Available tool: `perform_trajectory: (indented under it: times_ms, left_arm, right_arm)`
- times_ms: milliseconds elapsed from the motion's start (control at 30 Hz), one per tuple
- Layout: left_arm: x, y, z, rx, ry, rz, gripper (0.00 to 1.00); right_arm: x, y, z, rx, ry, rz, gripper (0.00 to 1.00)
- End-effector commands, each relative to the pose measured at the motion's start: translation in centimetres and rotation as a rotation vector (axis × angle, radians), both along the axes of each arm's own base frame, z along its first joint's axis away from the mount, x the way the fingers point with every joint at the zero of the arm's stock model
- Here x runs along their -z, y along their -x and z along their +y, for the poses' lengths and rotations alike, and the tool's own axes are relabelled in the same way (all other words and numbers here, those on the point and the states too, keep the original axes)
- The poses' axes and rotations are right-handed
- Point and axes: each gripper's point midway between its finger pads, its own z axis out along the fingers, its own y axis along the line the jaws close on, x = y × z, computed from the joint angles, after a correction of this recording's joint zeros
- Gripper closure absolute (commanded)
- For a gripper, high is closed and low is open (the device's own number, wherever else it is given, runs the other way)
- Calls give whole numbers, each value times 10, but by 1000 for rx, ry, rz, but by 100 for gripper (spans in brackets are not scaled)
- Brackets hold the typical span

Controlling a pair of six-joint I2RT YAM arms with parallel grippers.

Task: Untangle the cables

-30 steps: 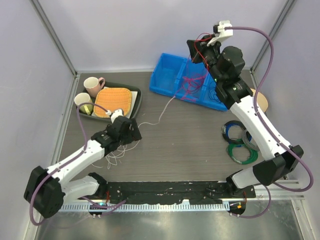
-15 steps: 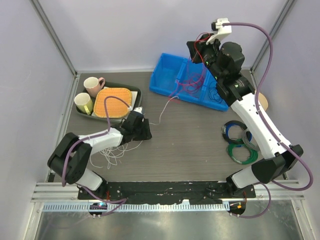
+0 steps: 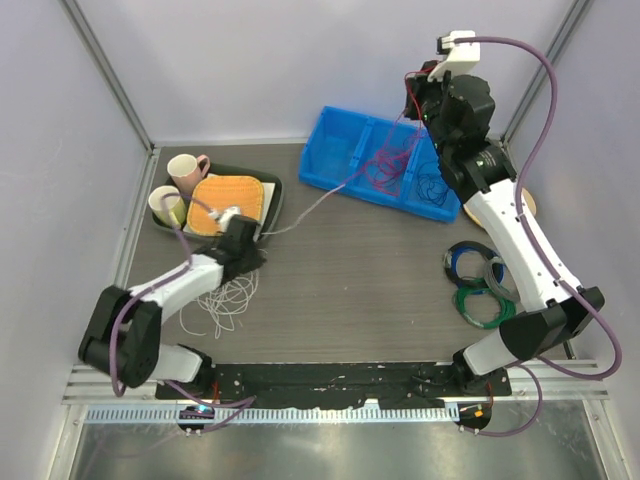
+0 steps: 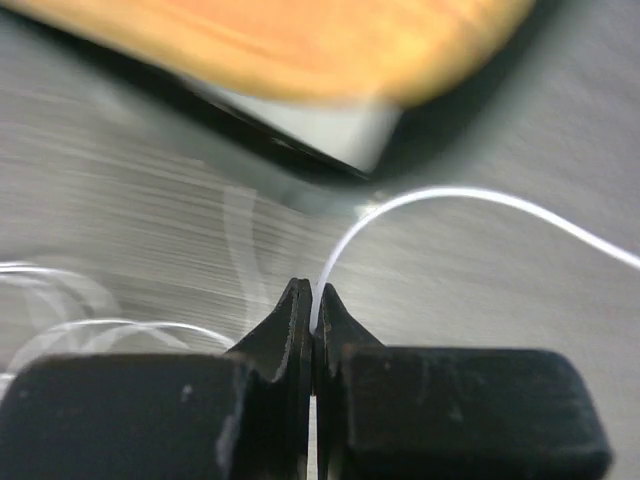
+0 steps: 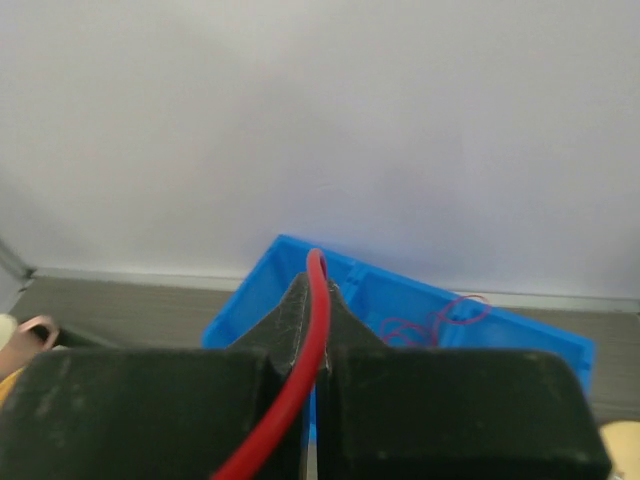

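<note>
Pull-apart step was in progress: left end effector (image 4: pixel 312 300) clamped the white cable (image 4: pixel 440 195) low over the table (image 4: pixel 520 330); right end effector (image 5: pixel 315 290) pinched the red cable (image 5: pixel 300 380), raised above the blue bin (image 5: pixel 370 290). Strands looked crossed at the bin, so the next move probably needed wider, slow separation.

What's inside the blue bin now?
Loose red cable strands near its middle, dark blue cable loops at its right. The right arm covers the blue bin at its far right corner.
</note>
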Motion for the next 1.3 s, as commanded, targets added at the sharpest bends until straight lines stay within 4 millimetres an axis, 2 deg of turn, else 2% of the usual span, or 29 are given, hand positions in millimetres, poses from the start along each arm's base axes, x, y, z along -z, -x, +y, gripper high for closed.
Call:
perform_trajectory:
  times_ms: [0,33,67,100,133,200,267,367,533,567,633,867,900,1000,1033,1233,1267]
  left_arm:
    - [-1,10,85,-324,95,9,100]
    - [6,19,107,-406,102,23,100]
    - [5,21,112,-426,116,14,100]
    - [-4,18,111,-418,144,-32,99]
    - [-5,19,111,-411,148,-41,100]
    - [-13,20,112,-407,148,-65,100]
    - [-17,20,113,-408,146,-74,100]
    - [-22,16,96,-321,214,-108,100]
    - [-35,13,79,-224,283,-165,100]
    - [-38,14,72,-190,312,-167,100]
    - [-41,14,66,-154,335,-187,100]
    - [-54,14,60,-113,371,-266,100]
    - [-53,16,56,-92,386,-261,100]
    - [-55,17,55,-84,391,-272,100]
    - [-57,16,54,-78,396,-278,100]
    - [-55,18,50,-59,412,-275,100]
    - [-55,18,49,-57,413,-273,100]
  right_arm:
    - [-16,-10,-62,249,46,-29,99]
    - [-15,-13,-79,309,49,-25,99]
    - [-15,-14,-86,332,50,-25,99]
    - [-13,-16,-91,347,83,-20,99]
    - [-11,-17,-98,372,91,-15,99]
    - [-9,-19,-101,379,100,-9,99]
    - [-9,-21,-97,355,104,-12,99]
    - [-12,-25,-81,269,99,-27,99]
    - [-16,-40,-68,220,80,-39,99]
    - [-8,-48,-65,219,86,-23,99]
    - [-4,-56,-61,211,81,-17,99]
    - [37,-93,-30,104,60,28,99]
    - [47,-100,-27,98,61,43,99]
    - [58,-112,-19,76,48,53,99]
    - [69,-119,-15,65,49,65,99]
    - [100,-144,-2,38,41,95,99]
    - [115,-152,-1,41,46,117,99]
